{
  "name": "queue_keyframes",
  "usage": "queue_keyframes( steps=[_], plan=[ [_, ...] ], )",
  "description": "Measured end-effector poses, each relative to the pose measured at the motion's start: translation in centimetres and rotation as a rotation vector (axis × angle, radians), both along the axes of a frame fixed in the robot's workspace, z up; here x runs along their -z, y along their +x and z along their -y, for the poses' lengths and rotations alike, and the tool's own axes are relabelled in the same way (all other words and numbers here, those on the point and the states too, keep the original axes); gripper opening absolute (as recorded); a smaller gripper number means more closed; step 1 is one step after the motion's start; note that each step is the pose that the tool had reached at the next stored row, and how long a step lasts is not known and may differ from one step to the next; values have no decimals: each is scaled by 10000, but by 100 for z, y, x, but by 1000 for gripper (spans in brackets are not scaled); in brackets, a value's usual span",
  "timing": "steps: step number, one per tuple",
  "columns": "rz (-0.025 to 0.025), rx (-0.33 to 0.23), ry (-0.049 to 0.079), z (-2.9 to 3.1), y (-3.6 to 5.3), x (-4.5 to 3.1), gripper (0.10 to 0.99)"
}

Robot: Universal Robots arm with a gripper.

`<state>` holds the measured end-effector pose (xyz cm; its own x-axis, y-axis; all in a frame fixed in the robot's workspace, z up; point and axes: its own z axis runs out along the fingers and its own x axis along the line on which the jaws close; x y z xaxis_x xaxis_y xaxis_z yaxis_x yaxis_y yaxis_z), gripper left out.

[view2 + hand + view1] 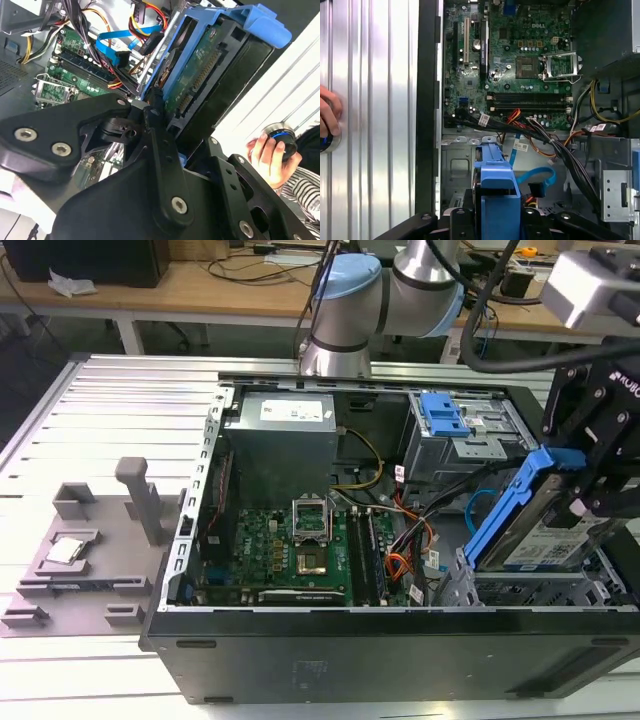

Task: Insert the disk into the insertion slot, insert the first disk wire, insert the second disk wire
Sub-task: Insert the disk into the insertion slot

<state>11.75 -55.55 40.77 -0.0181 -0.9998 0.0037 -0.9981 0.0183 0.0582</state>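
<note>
My gripper (pixel 588 485) is shut on the disk (pixel 545 530), a silver drive in a bright blue carrier. It holds the disk steeply tilted over the case's corner at the exterior view's right. The disk's lower edge hangs just above the insertion slot (pixel 530 590), a low silver sheet-metal cage. In the second wrist view the black fingers (pixel 155 125) clamp the carrier (pixel 200 60). In the first wrist view the carrier's blue end (pixel 495 187) sits above the cage floor (pixel 456 165). The second disk wire (pixel 481 504), a thin blue looped cable (pixel 536 175), lies loose beside the cage.
The open computer case (pixel 400 640) holds a green motherboard (pixel 290 550), a power supply (pixel 280 445) and a taller grey cage with a blue latch (pixel 443 415). An orange-red-black wire bundle (pixel 405 540) runs beside the slot. A hand (pixel 265 152) rests on a round knob outside the case.
</note>
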Motion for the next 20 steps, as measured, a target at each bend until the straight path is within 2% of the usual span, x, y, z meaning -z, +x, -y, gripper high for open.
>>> queue_keyframes(
  steps=[6, 14, 15, 16, 20],
  plan=[
    [-28, 0, -3, 0, 0, 178, 361],
    [-28, -1, -5, 0, 0, 186, 361],
    [-28, 0, -2, 0, 0, 187, 369],
    [-27, 0, -2, 0, 0, 187, 431],
    [-27, 0, -2, 0, 0, 188, 431]
  ],
)
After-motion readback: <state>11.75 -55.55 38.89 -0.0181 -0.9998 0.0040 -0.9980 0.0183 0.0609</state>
